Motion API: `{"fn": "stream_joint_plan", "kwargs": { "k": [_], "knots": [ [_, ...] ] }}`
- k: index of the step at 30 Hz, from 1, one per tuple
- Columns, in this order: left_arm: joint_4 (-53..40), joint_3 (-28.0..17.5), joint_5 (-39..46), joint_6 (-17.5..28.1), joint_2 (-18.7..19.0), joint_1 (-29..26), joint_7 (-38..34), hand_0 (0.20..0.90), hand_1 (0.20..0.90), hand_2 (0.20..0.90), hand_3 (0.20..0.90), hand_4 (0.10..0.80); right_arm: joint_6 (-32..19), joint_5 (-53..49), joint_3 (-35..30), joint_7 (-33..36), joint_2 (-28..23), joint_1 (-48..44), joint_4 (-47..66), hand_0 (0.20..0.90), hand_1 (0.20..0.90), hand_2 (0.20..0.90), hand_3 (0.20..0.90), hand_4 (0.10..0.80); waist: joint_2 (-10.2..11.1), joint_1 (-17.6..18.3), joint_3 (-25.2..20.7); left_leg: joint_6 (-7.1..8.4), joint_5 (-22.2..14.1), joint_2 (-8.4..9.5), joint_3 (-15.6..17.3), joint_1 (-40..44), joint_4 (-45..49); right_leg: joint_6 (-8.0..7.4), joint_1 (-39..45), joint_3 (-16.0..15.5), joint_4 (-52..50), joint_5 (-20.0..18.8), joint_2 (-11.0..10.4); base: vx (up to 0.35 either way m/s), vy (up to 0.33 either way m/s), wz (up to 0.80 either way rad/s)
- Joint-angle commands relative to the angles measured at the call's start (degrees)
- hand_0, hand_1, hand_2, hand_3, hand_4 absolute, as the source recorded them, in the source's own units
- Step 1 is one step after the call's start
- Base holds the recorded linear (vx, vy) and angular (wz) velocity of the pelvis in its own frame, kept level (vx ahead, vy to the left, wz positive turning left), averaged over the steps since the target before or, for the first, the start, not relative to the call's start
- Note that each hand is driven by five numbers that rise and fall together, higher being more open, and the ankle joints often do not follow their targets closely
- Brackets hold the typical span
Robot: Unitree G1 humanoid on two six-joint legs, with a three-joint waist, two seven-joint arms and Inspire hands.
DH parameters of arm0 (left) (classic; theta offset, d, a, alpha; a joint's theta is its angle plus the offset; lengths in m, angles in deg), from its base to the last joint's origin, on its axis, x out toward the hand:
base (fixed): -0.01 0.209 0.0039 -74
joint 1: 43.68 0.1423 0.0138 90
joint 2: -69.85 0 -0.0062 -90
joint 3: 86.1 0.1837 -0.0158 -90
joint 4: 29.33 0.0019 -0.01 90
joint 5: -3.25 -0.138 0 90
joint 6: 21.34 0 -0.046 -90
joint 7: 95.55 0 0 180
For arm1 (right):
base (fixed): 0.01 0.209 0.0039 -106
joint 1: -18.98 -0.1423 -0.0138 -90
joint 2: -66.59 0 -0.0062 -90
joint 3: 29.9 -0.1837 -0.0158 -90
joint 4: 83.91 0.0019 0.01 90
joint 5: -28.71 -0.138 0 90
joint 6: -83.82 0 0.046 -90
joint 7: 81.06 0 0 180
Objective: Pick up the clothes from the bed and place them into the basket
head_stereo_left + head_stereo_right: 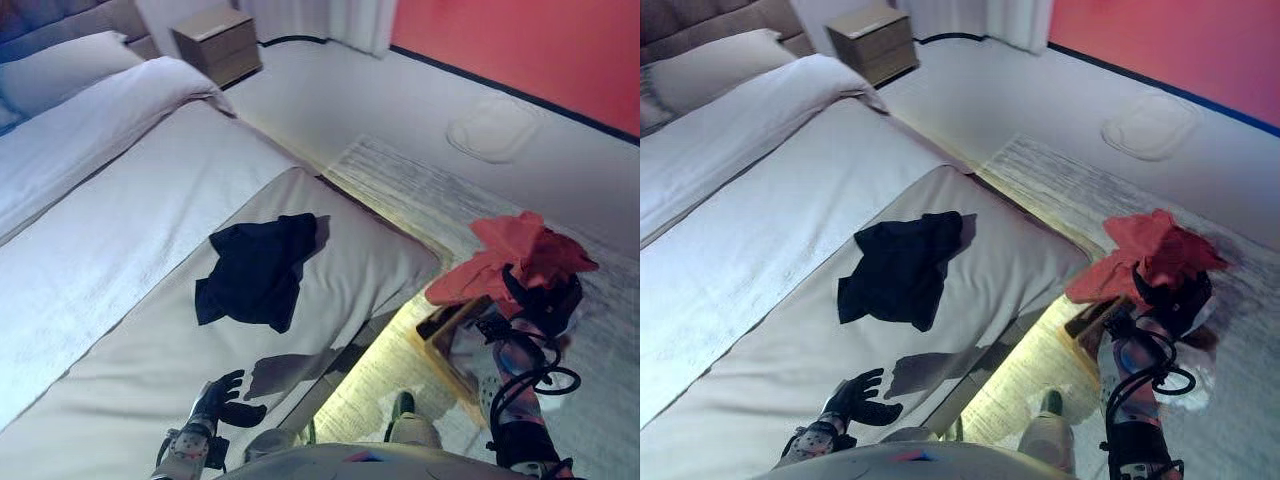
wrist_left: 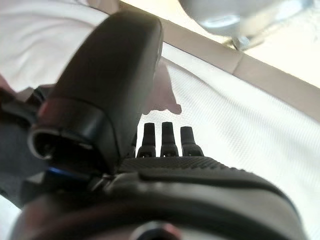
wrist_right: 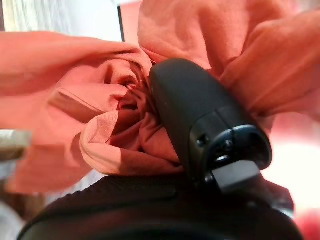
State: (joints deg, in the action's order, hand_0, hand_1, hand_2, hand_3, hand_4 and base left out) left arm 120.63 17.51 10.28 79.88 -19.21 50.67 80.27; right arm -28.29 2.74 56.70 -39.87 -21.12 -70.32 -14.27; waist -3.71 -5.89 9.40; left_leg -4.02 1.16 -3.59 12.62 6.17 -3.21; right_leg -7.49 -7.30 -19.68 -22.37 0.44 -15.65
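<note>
Red garment (image 1: 520, 255): crumpled, bunched in right hand (image 1: 545, 300), thumb clamped into the folds; a tail droops toward 8 o'clock over the wooden basket (image 1: 455, 335) on the floor. Dark navy garment (image 1: 258, 270) lies rumpled on the bed (image 1: 120, 250), long axis 1–7 o'clock. Left hand (image 1: 225, 398) at 6 o'clock over the bed's near edge, fingers spread, empty.
</note>
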Motion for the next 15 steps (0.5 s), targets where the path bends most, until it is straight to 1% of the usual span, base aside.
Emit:
{"fn": "stream_joint_plan", "kwargs": {
  "k": [1, 2, 3, 4, 5, 6, 8, 9, 11, 15],
  "knots": [
    [0.67, -3.88, 4.04, 0.80, 1.61, -0.38, -1.30, 0.900, 0.900, 0.900, 0.900, 0.800, -5.86, 2.81, 0.81, 1.29, -1.58, -6.84, 6.51, 0.300, 0.300, 0.300, 0.200, 0.100, 0.75, -3.10, -3.86, 1.36, -2.42, 3.14, -4.96, -5.71, 2.32, -0.25, 10.39, -2.70, 4.34, -2.26, -1.17, -0.224, -0.088, -0.95],
    [0.96, -4.36, 4.33, 1.11, 1.60, -0.34, -1.16, 0.900, 0.900, 0.900, 0.900, 0.800, -6.00, 3.50, 2.01, 1.47, -0.64, -7.22, 6.01, 0.300, 0.300, 0.300, 0.200, 0.100, 1.39, -4.03, -3.99, 1.59, -2.43, 3.24, -3.93, -6.23, 2.96, 0.07, 11.76, -3.73, 6.07, -1.56, -1.07, -0.169, -0.170, -0.96],
    [1.05, -4.59, 4.87, 1.41, 1.38, -0.35, -1.64, 0.900, 0.900, 0.900, 0.900, 0.800, -6.35, 4.31, 3.34, 1.68, 0.10, -7.47, 5.30, 0.300, 0.300, 0.300, 0.200, 0.100, 2.28, -4.99, -3.76, 2.35, -2.15, 2.98, -2.78, -6.84, 3.33, 0.18, 14.27, -4.31, 10.50, 0.45, 0.53, -0.174, -0.273, -1.14],
    [0.91, -4.79, 4.91, 1.01, 0.71, -0.75, -2.46, 0.900, 0.900, 0.900, 0.900, 0.800, -6.35, 4.46, 4.72, 2.20, 0.56, -7.50, 4.57, 0.300, 0.300, 0.300, 0.200, 0.100, 3.35, -5.66, -3.84, 3.59, -1.23, 2.24, -1.49, -8.89, 4.03, -0.15, 16.66, -4.34, 17.12, 1.88, 2.92, -0.150, -0.288, -1.12],
    [0.87, -4.92, 4.48, 0.64, 0.29, -0.87, -2.52, 0.900, 0.900, 0.900, 0.900, 0.800, -5.58, 3.72, 5.16, 2.36, 0.59, -7.56, 4.62, 0.300, 0.300, 0.300, 0.200, 0.100, 3.75, -5.69, -3.90, 4.20, -0.72, 1.74, -1.29, -9.60, 4.42, -0.23, 16.70, -4.12, 19.60, 1.63, 3.58, -0.139, -0.268, -0.98],
    [0.84, -5.13, 4.16, 1.25, -0.39, -0.79, -2.25, 0.900, 0.900, 0.900, 0.900, 0.800, -4.49, 3.91, 5.92, 2.78, 0.36, -7.72, 5.08, 0.300, 0.300, 0.300, 0.200, 0.100, 4.02, -5.41, -3.80, 4.86, 0.07, 0.91, -1.23, -10.09, 4.58, -0.10, 16.47, -3.70, 22.03, 0.77, 4.12, -0.113, -0.196, -1.01],
    [0.35, -4.95, 3.58, 2.91, -1.11, -0.74, -0.71, 0.900, 0.900, 0.900, 0.900, 0.800, -3.32, 4.56, 7.21, 3.28, -0.01, -7.55, 5.96, 0.300, 0.300, 0.300, 0.200, 0.100, 4.23, -5.05, -3.63, 5.81, 1.51, -0.15, -0.72, -11.21, 3.70, 0.24, 16.94, -2.85, 24.23, 0.64, 5.72, -0.107, -0.152, -0.88],
    [0.38, -4.49, 2.80, 2.91, -1.47, -1.01, -0.42, 0.900, 0.900, 0.900, 0.900, 0.800, -2.69, 4.50, 7.29, 3.36, 0.02, -7.36, 5.91, 0.300, 0.300, 0.300, 0.200, 0.100, 4.41, -5.01, -3.72, 6.34, 2.11, -0.50, -0.65, -12.08, 3.61, 0.43, 17.13, -2.77, 25.34, 0.47, 6.32, -0.074, -0.126, -0.68],
    [-0.42, -3.45, 1.73, 3.14, -1.97, -1.04, 0.02, 0.900, 0.900, 0.900, 0.900, 0.800, -1.17, 2.90, 7.05, 2.33, -0.33, -7.14, 4.95, 0.300, 0.300, 0.300, 0.200, 0.100, 4.61, -4.92, -3.65, 6.82, 2.87, -0.93, -1.31, -12.33, 3.17, 0.54, 17.30, -3.03, 26.33, -0.31, 6.71, -0.071, -0.115, -0.72],
    [-0.88, -2.33, 1.28, 3.42, -2.34, -1.33, 0.09, 0.900, 0.900, 0.900, 0.900, 0.800, 0.69, 2.22, 7.12, 0.79, -1.91, -7.27, 1.60, 0.300, 0.300, 0.300, 0.200, 0.100, 4.61, -4.67, -3.61, 7.65, 3.17, -1.29, -2.17, -11.73, 2.73, 1.18, 17.06, -3.50, 26.70, -0.55, 7.35, -0.029, -0.039, -0.02]
  ]
}}
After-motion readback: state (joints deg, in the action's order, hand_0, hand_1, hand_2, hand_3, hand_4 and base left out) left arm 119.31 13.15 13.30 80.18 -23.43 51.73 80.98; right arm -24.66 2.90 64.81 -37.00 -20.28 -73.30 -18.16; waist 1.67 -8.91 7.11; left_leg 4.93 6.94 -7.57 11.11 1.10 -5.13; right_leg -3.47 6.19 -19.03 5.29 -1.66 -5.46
